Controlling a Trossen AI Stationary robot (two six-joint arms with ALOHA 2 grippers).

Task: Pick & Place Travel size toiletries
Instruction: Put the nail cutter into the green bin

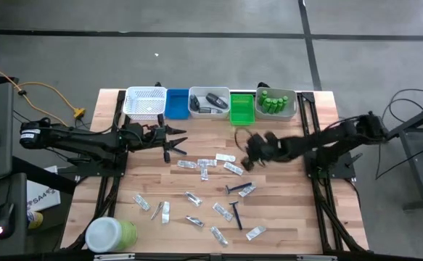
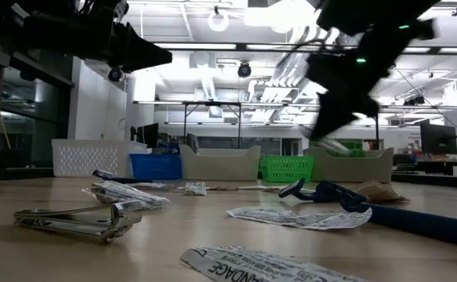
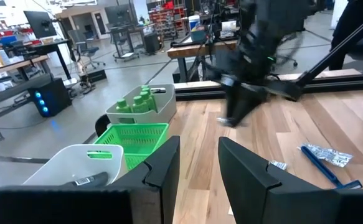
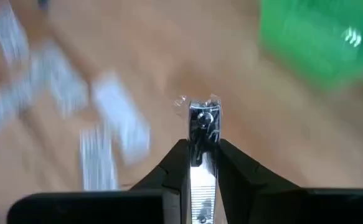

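Flat silvery sachets (image 1: 204, 165) and two blue razors (image 1: 236, 214) lie scattered on the wooden table (image 1: 284, 210); another sachet (image 2: 299, 218) and a metal clipper (image 2: 79, 219) lie close to the low camera. My right gripper (image 4: 201, 163), blurred above the table's middle right (image 1: 253, 154), is shut on a small silvery nail clipper (image 4: 202, 124). My left gripper (image 1: 176, 142) hovers level over the far left part, its fingers (image 3: 165, 165) apart with nothing between them. My right gripper pinches the silvery clipper between its two fingers (image 4: 176, 167), which lie along its length on its two long sides. The clipper's far end (image 4: 202, 115) sticks out past the fingertips. It is lifted clear of the table, with the fingers slanting downward.
Along the far edge stand a white basket (image 1: 144, 101), a blue tray (image 1: 176, 103), a grey bin with dark pieces (image 1: 209, 103), a green tray (image 1: 242, 107) and a grey bin of green bottles (image 1: 276, 103). A big green jar with white lid (image 1: 109, 235) stands near left.
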